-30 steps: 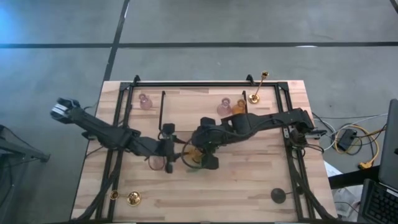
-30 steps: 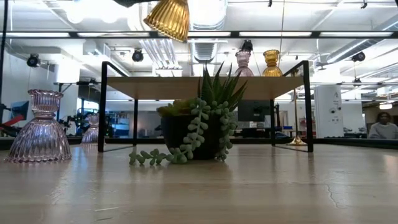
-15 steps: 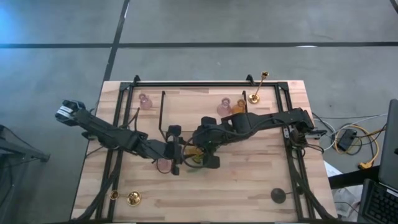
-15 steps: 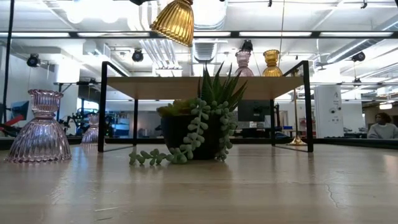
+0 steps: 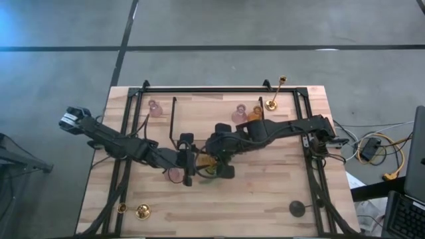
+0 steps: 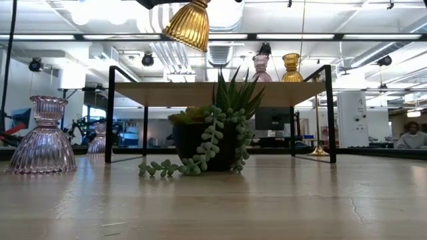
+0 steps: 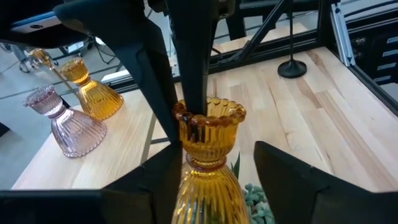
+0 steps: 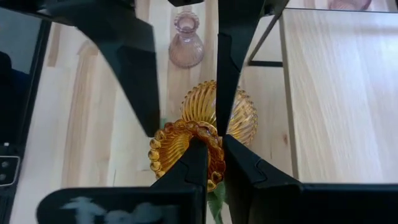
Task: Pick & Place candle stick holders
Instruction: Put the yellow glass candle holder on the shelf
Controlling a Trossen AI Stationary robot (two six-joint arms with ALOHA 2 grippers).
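Observation:
An amber glass candle stick holder (image 7: 208, 155) hangs upright above the green plant (image 6: 213, 137) at the table's middle, its flared base (image 6: 188, 23) high over the leaves. My right gripper (image 8: 208, 142) is shut on its rim. My left gripper (image 5: 196, 161) reaches in level from the table's left and is open, its fingers (image 7: 283, 177) on either side of the holder's neck. A pink glass holder (image 5: 174, 174) stands on its base under my left arm. My right gripper pinches the rim of the amber holder's cup (image 7: 186, 117), one finger inside the cup and one outside. The fingers slant down from the table's right. The holder hangs upright below them, clear of the plant and the table. My left gripper: one finger (image 7: 163, 177) is close beside the neck; I cannot tell whether it touches.
A wooden shelf on a black frame (image 6: 220, 93) carries a pink (image 6: 260, 67) and an amber holder (image 6: 291, 67). A gold stick (image 5: 279, 89) stands far right, another gold one (image 5: 141, 211) near left, a black one (image 5: 297, 208) near right, a pink holder (image 5: 155, 108) far left.
My left gripper has moved toward the table's right, up to the hanging amber holder, then kept still. My right gripper has stayed in place with the holder.

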